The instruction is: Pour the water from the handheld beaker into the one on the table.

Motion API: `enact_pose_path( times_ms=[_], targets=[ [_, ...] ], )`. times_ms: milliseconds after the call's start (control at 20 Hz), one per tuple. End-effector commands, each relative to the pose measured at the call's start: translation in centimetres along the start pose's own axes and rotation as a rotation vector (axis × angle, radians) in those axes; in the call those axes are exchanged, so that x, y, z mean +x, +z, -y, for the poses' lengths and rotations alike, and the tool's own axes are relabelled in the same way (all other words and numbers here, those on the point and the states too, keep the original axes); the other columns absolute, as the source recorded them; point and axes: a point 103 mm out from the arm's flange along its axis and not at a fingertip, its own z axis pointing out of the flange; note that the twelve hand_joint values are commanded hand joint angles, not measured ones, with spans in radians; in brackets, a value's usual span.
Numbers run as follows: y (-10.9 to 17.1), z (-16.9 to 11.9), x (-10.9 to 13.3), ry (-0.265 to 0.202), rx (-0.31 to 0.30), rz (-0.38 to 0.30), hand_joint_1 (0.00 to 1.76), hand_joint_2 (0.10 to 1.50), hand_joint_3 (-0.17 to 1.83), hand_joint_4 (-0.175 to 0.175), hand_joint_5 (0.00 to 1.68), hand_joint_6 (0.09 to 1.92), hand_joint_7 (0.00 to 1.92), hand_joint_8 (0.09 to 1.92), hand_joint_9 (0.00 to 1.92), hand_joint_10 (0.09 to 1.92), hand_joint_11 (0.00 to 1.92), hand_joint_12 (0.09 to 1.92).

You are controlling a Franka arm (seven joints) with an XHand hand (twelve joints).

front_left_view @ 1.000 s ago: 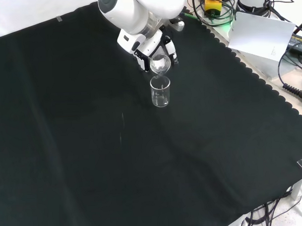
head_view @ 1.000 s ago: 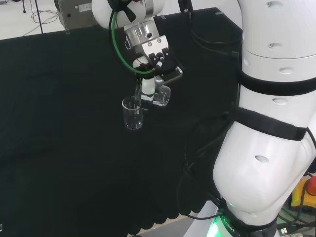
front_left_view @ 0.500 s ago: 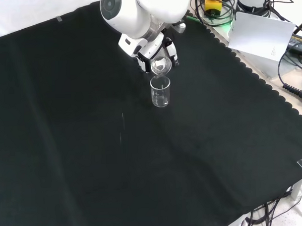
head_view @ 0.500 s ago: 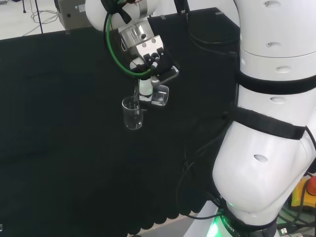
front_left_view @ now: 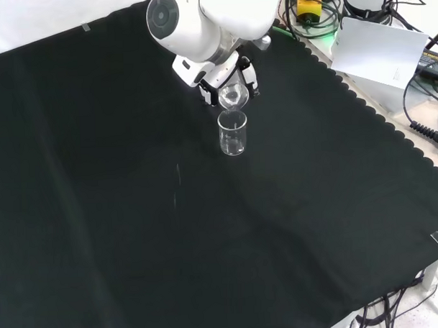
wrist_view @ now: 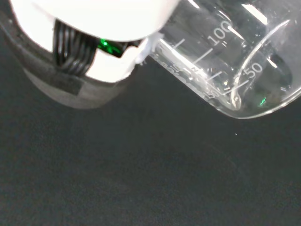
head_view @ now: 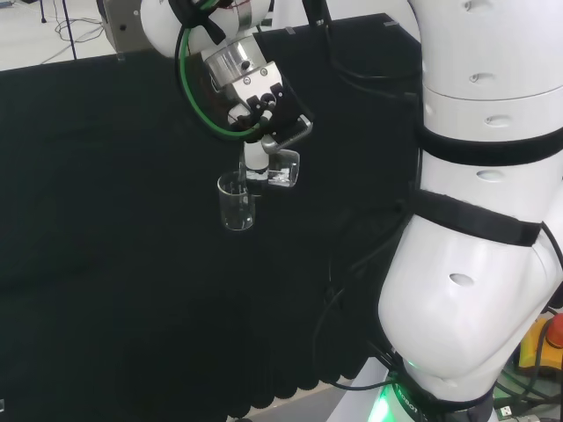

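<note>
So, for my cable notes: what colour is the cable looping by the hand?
Green cable, clearest in the head view.

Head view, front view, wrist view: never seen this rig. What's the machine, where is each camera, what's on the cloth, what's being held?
It is one white robot arm with a black and white hand of fingers and a thumb instead of a gripper. The head view looks from behind and above the arm's base; the front view looks down on the black cloth from the opposite side; the wrist view looks past the palm. On the cloth stands one clear glass beaker, upright. The hand's fingers are curled round a second clear beaker, tipped over with its mouth just above the standing one's rim. In the wrist view the held beaker looks close and large.
</note>
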Motion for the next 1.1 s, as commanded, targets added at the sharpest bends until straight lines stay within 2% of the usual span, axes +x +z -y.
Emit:
enact_pose_path(
  times_ms=[50,550,1100],
  targets=[
    [-0.07,-0.01,0.37,0.017,0.026,0.020,1.54,0.65,0.52,-0.175,1.31,0.46,1.45,0.45,1.65,0.09,1.17,0.70],
    [-0.51,0.10,0.43,0.058,0.051,0.051,1.54,0.65,0.52,-0.175,1.31,0.45,1.45,0.45,1.65,0.09,1.17,0.70],
    [-1.03,0.24,0.54,0.081,0.076,0.067,1.54,0.65,0.52,-0.175,1.31,0.45,1.45,0.45,1.65,0.09,1.17,0.70]
  ],
)
